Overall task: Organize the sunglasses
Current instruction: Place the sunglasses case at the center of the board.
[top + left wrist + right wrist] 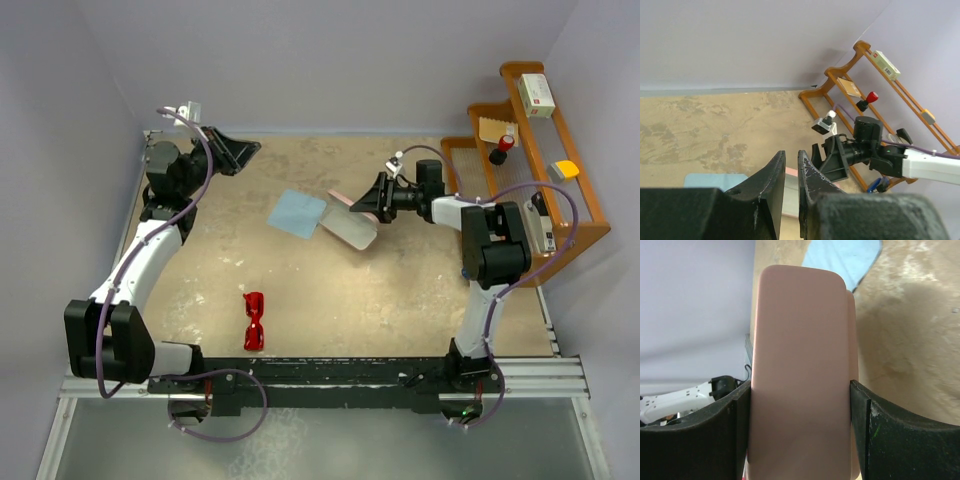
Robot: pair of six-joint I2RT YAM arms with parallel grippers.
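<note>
The red sunglasses lie folded on the table near the front, left of centre, away from both grippers. My right gripper is shut on the pink case and holds it tilted next to the light blue cloth. In the right wrist view the pink case fills the space between my fingers, with the cloth beyond. My left gripper is raised at the back left, shut and empty. In its wrist view the gripper has only a thin slit between the jaws. The sunglasses show in neither wrist view.
A wooden rack with small items stands at the right edge, also in the left wrist view. Walls close the back and both sides. The arm bases sit along the front rail.
</note>
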